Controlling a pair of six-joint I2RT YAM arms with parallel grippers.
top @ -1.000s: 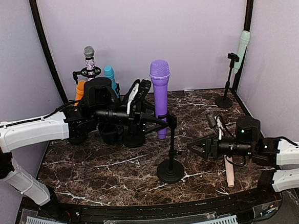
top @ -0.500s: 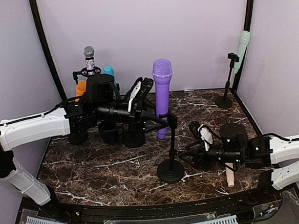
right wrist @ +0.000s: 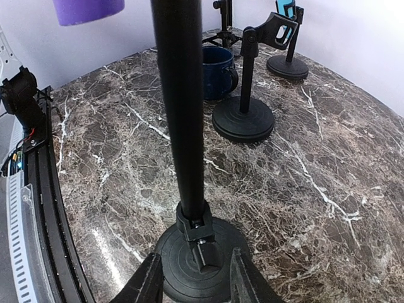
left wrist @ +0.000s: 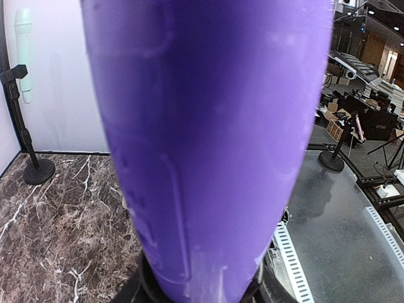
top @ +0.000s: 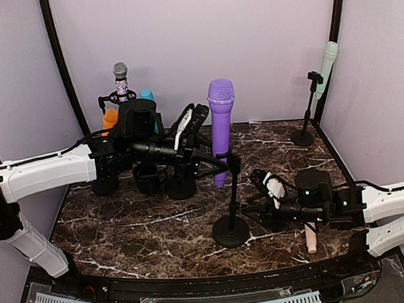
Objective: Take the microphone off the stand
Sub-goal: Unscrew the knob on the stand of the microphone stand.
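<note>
With left gripper clamped on mic and right gripper part-open astride stand pole, close to brace stand, then lift mic straight up and clear.

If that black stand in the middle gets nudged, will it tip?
Likely: the stand is a thin pole on a small round base. Looking rigid, it would topple, not bend. The right gripper straddling the pole should steady it.

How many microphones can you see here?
6: purple microphone at centre; grey-headed microphone, teal microphone and orange microphone back left; mint microphone on the back-right stand; pale pink microphone lying front right. Others may be hidden.
</note>
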